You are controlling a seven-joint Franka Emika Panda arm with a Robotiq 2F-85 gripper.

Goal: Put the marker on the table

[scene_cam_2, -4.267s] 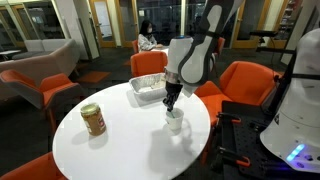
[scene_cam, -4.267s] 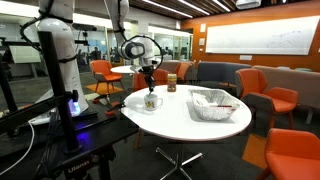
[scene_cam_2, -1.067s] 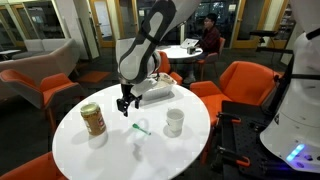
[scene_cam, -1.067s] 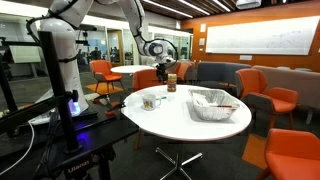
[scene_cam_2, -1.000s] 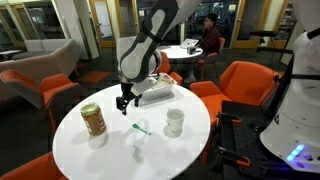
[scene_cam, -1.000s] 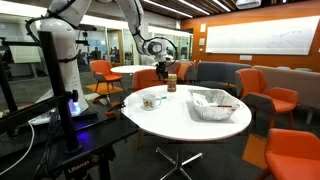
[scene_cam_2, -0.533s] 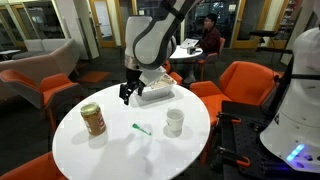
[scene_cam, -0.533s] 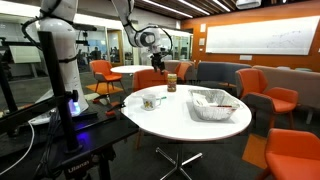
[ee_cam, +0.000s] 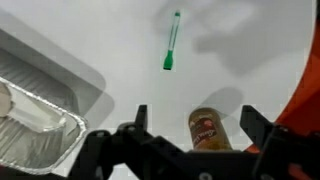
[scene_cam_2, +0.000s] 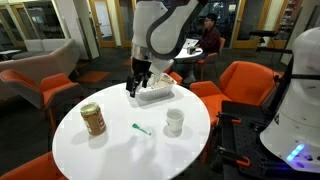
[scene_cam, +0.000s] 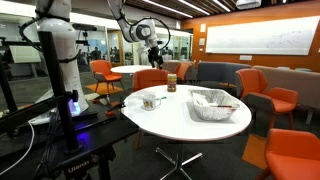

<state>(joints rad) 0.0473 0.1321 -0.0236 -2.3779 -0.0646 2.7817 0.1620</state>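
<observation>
Gripper [scene_cam_2: 135,90] spread, empty, near foil tray [scene_cam_2: 160,95]; marker [scene_cam_2: 140,129] flat on table [scene_cam_2: 120,155]; cup [scene_cam_2: 175,122] contents unclear.

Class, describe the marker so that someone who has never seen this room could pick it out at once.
Find the large white round table. Near its middle, between the jar and the white cup, lies the marker. It is the only thin green stick, lying flat.

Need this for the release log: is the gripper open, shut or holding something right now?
Gripper: open, holding nothing, above the table; the green marker lies on the tabletop, apart from it.
</observation>
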